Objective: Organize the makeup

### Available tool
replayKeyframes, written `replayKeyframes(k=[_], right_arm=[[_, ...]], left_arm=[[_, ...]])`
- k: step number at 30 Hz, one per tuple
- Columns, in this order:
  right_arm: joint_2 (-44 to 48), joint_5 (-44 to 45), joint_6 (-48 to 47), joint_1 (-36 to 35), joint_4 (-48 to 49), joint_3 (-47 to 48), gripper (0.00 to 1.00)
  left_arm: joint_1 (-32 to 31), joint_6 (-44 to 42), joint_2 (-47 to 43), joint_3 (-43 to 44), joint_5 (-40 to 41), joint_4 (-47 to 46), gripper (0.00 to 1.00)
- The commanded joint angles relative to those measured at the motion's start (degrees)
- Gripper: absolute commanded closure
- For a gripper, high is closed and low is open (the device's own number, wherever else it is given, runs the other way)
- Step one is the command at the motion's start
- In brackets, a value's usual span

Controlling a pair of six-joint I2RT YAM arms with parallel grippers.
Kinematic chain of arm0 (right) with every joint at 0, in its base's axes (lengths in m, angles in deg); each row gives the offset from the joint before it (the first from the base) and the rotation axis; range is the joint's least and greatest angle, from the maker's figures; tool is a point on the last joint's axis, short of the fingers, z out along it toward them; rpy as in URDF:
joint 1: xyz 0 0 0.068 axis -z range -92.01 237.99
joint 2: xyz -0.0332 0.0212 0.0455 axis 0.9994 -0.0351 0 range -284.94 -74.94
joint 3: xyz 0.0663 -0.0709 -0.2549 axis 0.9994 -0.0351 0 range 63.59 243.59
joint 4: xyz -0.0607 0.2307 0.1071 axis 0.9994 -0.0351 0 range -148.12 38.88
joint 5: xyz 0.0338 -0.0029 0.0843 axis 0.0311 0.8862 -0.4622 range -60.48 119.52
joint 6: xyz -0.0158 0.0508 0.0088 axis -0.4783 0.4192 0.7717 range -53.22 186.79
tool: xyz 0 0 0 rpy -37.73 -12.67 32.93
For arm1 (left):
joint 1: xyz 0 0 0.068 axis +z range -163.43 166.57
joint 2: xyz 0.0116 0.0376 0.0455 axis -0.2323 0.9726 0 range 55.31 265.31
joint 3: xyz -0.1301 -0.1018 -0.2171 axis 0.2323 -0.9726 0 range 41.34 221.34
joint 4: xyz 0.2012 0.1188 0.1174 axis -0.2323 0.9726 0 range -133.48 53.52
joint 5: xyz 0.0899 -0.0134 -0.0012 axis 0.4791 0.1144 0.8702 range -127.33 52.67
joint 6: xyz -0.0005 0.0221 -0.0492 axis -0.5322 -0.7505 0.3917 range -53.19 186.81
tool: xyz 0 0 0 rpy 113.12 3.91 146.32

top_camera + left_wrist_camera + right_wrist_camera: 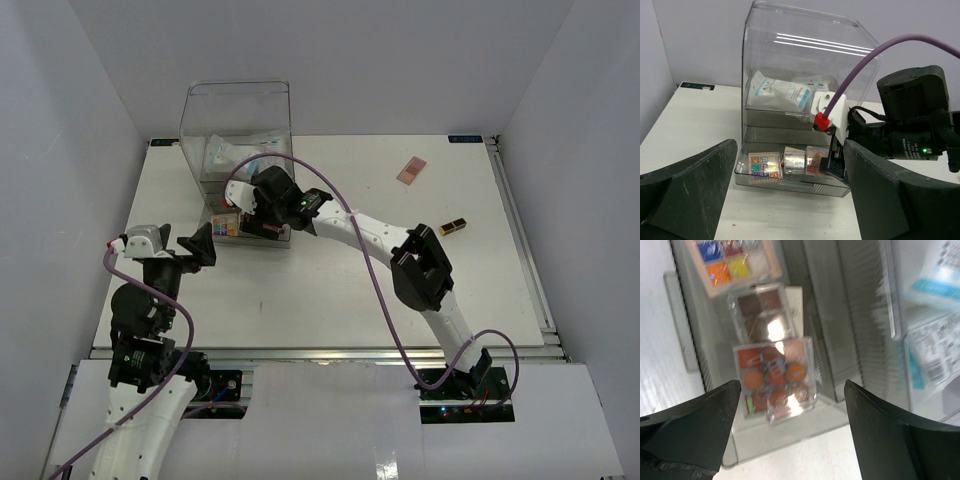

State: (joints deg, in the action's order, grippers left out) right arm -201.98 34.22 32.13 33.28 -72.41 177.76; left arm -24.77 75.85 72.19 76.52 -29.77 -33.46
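Observation:
The bottom drawer point(790, 183) of the clear box point(235, 125) is pulled out. In it lie three palettes in a row: a many-coloured one point(765, 165), a silvery brown one point(795, 161) and an orange one point(815, 160). The right wrist view shows them too: many-coloured point(732, 257), brown point(767, 310), orange point(775, 377). My right gripper point(791, 386) is open and empty just above the orange palette. My left gripper point(790, 145) is open and empty high above the table, to the front left of the box. Blue-white packets point(780, 91) lie in the upper drawer. A pink palette point(411, 169) and a black-gold tube point(453, 228) lie on the table at the right.
The right arm point(380, 235) reaches across the middle of the table to the box. The clear box stands at the back left. White walls close in the table point(330, 290) on three sides.

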Motion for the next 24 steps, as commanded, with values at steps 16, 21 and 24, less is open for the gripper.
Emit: replayKeyframes(k=[16, 21, 24], right_arm=[[39.5, -33.4, 28.7, 45.1, 7.2, -39.7, 0.1], [25.9, -14.3, 42.5, 48.1, 2.7, -27.2, 0.1], [18.0, -5.5, 47.3, 47.8, 0.6, -18.0, 0.1]], left_arm=[[-2.9, 7.3, 29.9, 6.8, -39.9, -8.6, 0.02], [-4.1, 6.4, 30.7, 6.9, -39.1, -7.4, 0.02], [-4.1, 5.6, 29.0, 4.6, -35.9, -5.9, 0.02]])
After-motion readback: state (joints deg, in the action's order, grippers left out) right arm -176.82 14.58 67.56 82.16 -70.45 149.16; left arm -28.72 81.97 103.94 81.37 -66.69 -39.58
